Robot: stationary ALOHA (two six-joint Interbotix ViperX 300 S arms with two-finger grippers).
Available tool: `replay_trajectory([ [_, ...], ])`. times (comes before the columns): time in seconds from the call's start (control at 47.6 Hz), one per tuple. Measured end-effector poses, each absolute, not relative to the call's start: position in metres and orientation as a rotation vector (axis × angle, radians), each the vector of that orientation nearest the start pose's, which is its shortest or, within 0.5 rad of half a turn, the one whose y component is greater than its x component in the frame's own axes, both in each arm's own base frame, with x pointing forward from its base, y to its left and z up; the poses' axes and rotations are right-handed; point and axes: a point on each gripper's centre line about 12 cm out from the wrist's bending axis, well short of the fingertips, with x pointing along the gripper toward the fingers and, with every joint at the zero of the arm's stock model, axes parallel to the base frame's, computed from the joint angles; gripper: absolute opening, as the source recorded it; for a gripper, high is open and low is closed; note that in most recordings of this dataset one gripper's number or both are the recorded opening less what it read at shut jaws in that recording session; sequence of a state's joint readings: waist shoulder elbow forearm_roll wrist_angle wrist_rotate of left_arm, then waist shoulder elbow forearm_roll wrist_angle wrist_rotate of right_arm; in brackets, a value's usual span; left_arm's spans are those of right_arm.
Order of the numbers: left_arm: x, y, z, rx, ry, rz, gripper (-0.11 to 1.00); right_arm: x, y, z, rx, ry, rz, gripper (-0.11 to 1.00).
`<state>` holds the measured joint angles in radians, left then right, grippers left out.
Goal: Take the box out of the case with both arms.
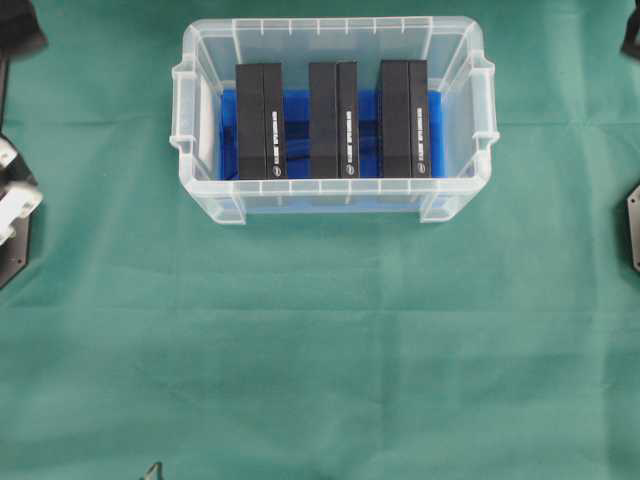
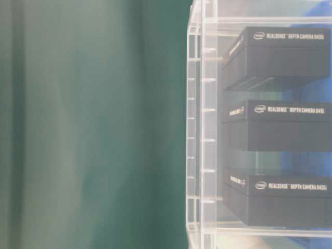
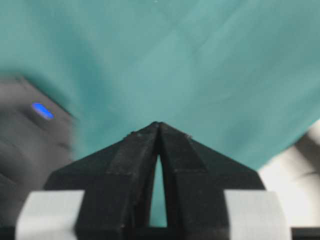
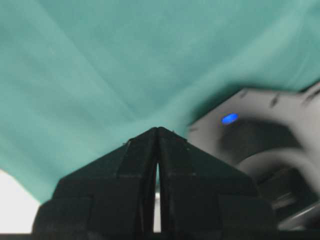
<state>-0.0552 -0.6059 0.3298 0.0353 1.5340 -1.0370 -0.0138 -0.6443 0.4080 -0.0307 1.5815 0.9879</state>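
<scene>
The case (image 1: 330,24), a clear plastic bin with a blue liner (image 1: 298,130), stands at the upper middle of the overhead view. Three black boxes stand on edge inside it, side by side: left (image 1: 261,121), middle (image 1: 333,120), right (image 1: 404,119). The table-level view shows the case wall (image 2: 202,129) and the boxes (image 2: 280,127) through it. My left gripper (image 3: 159,125) is shut and empty above the green cloth. My right gripper (image 4: 157,130) is likewise shut with nothing in it. Both are far from the case; only parts of the left arm (image 1: 15,210) and right arm (image 1: 632,225) show at the overhead edges.
A green cloth (image 1: 320,350) covers the table around the case. A grey arm base with a blue light (image 3: 42,111) sits left of the left gripper; another blue light (image 4: 230,118) is right of the right gripper. A small dark tip (image 1: 152,472) pokes in at the bottom edge.
</scene>
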Motion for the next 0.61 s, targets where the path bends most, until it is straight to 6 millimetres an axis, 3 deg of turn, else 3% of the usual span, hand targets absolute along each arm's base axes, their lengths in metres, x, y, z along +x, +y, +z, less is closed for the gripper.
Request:
replay_trajectory([
  [0.231, 0.202, -0.006, 0.378, -1.191, 1.015, 0.889, 0.0, 0.187, -0.008, 0.357, 1.081, 1.099, -0.917, 0.0],
  [0.483, 0.204, -0.005, 0.376, -1.2, 1.014, 0.912, 0.0, 0.191, -0.011, 0.355, 1.083, 1.088, -0.952, 0.0],
  [0.609, 0.205, 0.005, 0.375, -1.176, 1.01, 0.913, 0.0, 0.196, -0.021, 0.352, 1.029, 1.071, -0.999, 0.0],
])
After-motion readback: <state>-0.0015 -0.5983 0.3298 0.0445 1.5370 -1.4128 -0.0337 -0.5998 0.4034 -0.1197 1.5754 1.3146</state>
